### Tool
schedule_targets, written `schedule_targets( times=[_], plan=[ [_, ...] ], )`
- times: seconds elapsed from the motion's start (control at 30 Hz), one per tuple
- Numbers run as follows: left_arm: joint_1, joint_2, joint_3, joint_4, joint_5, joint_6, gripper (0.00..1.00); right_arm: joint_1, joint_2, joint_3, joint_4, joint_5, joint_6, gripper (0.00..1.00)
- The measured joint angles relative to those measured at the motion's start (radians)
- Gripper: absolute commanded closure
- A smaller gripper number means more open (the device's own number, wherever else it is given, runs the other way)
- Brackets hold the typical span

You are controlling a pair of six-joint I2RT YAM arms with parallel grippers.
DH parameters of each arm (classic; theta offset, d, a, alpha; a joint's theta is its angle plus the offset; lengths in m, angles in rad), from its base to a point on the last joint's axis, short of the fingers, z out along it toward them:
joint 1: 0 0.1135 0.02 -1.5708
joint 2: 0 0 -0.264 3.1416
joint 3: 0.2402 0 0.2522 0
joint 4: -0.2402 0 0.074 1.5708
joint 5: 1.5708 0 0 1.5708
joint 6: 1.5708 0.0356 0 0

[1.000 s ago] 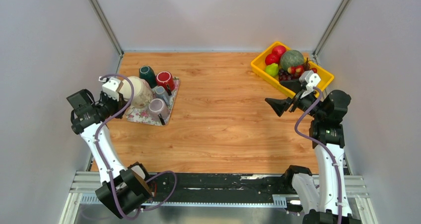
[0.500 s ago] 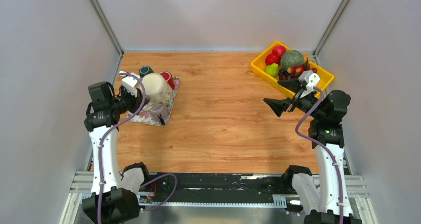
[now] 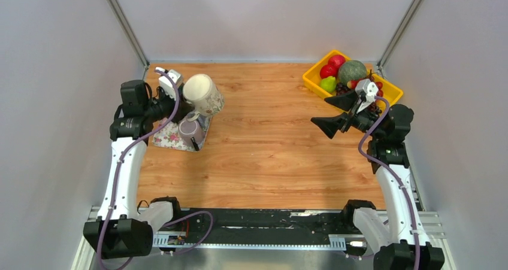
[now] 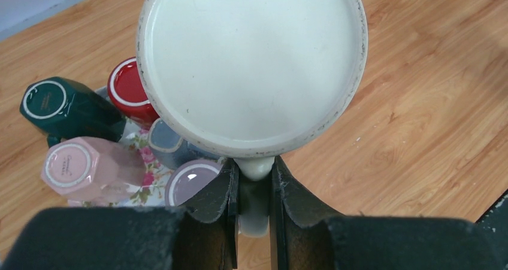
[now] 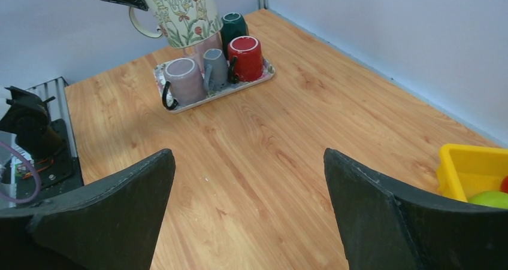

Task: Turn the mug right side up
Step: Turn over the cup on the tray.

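1. Tool state. The left gripper (image 4: 254, 189) is pinching the handle of the cream mug (image 4: 251, 60). Its 2 fingers grip the handle alone and do not touch the body. The right gripper (image 5: 248, 156) is spread wide, holds nothing, and sits at the right of the top view, well apart from the mug.

2. Mug position. The cream mug hangs in the air, tilted, at the upper left of the top view. It is above the far part of the tray (image 3: 168, 139) and is not yet set down upright.

3. Probable faults.
- Pivot: the narrow pinch lies off the mug's centre, so wrist rotation may swing the body about the handle.
- Slip: a smooth glazed handle may slide out.
- Impact: the red mug (image 4: 191, 183) and grey mug (image 4: 163, 139) stand directly beneath, so a drop or a low descent would strike them.
- Placement: little bare tray shows, so the wood to the right looks safer.
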Motion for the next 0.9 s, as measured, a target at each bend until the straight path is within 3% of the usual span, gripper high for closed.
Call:
schedule_targets(
  times=[0.43, 0.7, 0.9],
  plan=[
    [-0.094, 0.103, 0.039, 0.152, 0.072, -0.243, 1.0, 0.133, 0.174, -0.03, 0.216, 0.007, 0.217, 0.0],
    [-0.167, 0.18, 0.037, 0.391, 0.149, -0.48, 1.0, 0.195, 0.303, -0.073, 0.473, 0.039, 0.429, 0.0],
    [-0.208, 0.224, -0.018, 0.668, 0.187, -0.692, 1.0, 0.233, 0.394, -0.073, 0.672, 0.085, 0.578, 0.0]
  ],
)
